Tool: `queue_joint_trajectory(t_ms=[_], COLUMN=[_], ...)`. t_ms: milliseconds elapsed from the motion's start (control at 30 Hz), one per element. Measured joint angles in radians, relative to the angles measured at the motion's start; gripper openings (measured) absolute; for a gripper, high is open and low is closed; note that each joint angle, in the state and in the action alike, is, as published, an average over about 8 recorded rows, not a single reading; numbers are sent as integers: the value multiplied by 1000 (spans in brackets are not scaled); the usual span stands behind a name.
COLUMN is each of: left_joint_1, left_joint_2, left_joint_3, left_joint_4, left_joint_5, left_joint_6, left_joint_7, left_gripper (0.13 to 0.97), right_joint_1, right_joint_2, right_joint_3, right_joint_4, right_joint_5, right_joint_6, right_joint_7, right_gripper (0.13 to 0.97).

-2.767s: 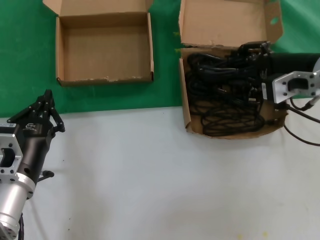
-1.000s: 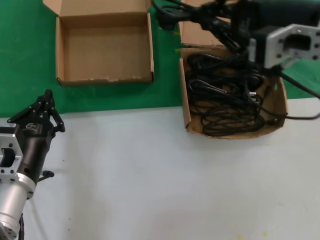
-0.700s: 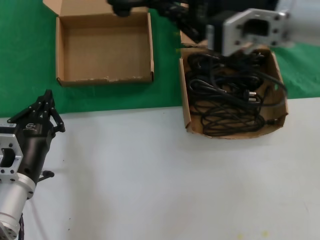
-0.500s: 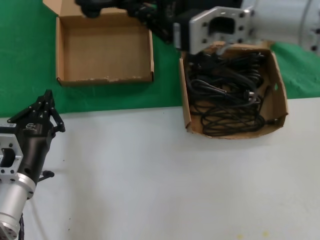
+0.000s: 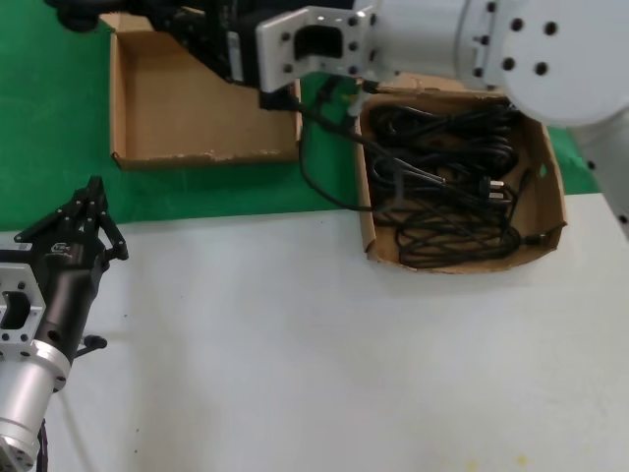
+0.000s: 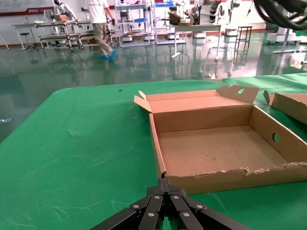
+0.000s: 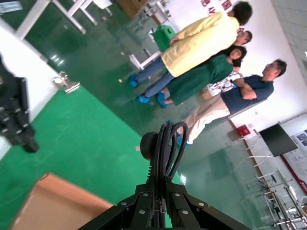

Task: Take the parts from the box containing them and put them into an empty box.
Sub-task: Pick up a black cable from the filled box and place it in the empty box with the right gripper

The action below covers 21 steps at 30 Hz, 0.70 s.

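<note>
My right gripper (image 5: pixel 113 14) is shut on a coiled black power cord (image 5: pixel 69 12) and holds it in the air over the far left corner of the empty box (image 5: pixel 197 155). In the right wrist view the cord's loops (image 7: pixel 168 139) stand up between the closed fingers (image 7: pixel 160 184). The box containing the parts (image 5: pixel 365 221) sits at the right with several coiled cords (image 5: pixel 442 187) in it. My left gripper (image 5: pixel 93 192) is shut and empty, parked at the near left, pointing at the empty box's frayed front rim (image 6: pixel 230 170).
A thin black cable (image 5: pixel 310 162) hangs from under the right arm over the green mat (image 5: pixel 59 118) between the boxes. The right arm (image 5: pixel 442 39) spans the back of the scene. White table (image 5: pixel 295 344) lies in front.
The right gripper rose out of the parts box with a cord and swung left across the scene to over the empty box. The left arm has not moved.
</note>
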Motion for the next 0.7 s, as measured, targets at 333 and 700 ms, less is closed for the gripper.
queue_joint_trajectory(t_ms=[333,700], left_joint_1=[0,0], left_joint_2=[0,0], left_joint_3=[0,0], left_joint_4=[0,0], left_joint_5=[0,0], left_joint_6=[0,0], left_joint_7=[0,0], left_gripper=[145,145], right_joint_1=[23,23], right_joint_2=[-61,-122], right_joint_3=[4,18], right_joint_4=[-76,-138], right_joint_5=[53,137], right_joint_6=[38,79], right_joint_7=[-22,-53], right_gripper=[182,182])
